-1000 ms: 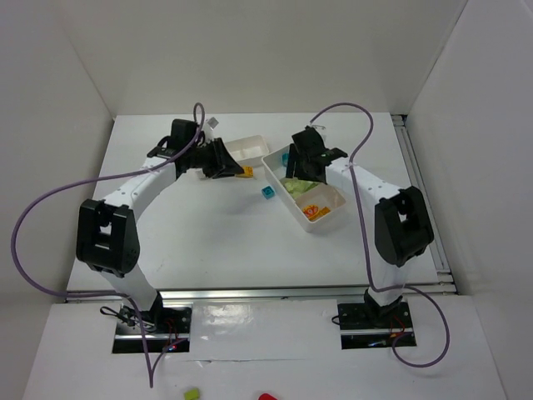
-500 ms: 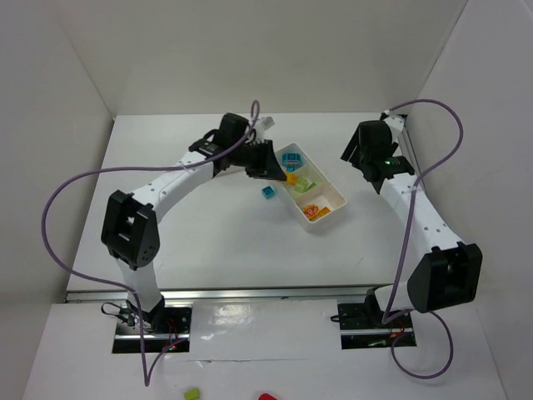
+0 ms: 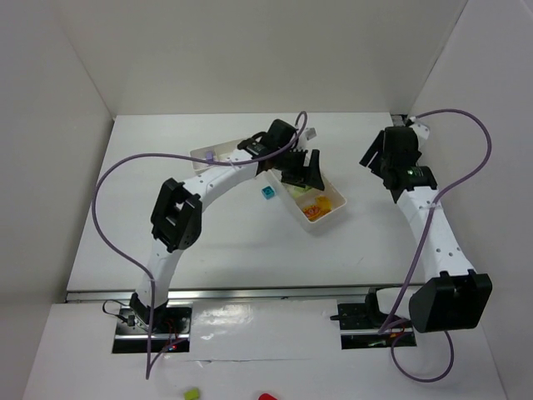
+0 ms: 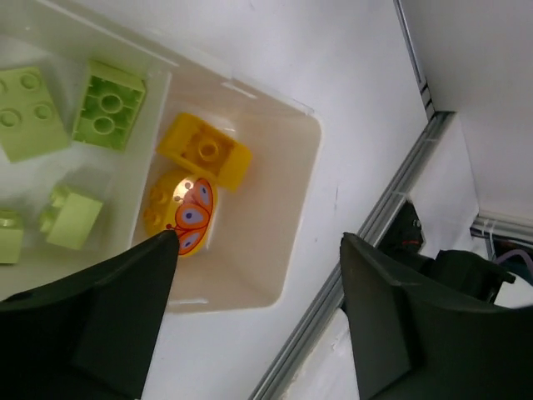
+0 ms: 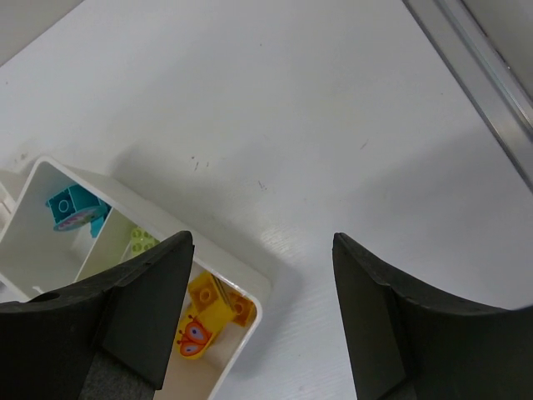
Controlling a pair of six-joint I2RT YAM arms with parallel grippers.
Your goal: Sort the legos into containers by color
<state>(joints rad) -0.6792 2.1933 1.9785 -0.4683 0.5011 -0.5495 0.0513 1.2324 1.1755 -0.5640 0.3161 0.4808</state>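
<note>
A white three-part container (image 3: pixel 333 202) lies right of centre. My left gripper (image 3: pixel 305 172) hovers open over its near end compartment (image 4: pixel 287 208), nothing between the fingers (image 4: pixel 125 308). Below it lie a yellow lego (image 4: pixel 204 150) and a yellow one printed with a butterfly (image 4: pixel 181 212). Lime green legos (image 4: pixel 108 104) fill the middle compartment. A teal lego (image 5: pixel 73 207) sits in the far compartment. Another teal lego (image 3: pixel 268 193) lies loose on the table left of the container. A second container (image 3: pixel 212 155) shows partly behind the left arm. My right gripper (image 5: pixel 262 246) is open and empty above bare table right of the container.
A silver rail (image 3: pixel 250 293) runs along the table's near edge, and another (image 5: pixel 491 75) along the right side. White walls enclose the back and sides. Purple cables loop over both arms. Two small stray pieces (image 3: pixel 192 392) lie on the floor strip in front of the bases.
My left gripper swung right over the container's end compartment and opened, letting go of the brick it carried. The right arm pulled away to the right.
</note>
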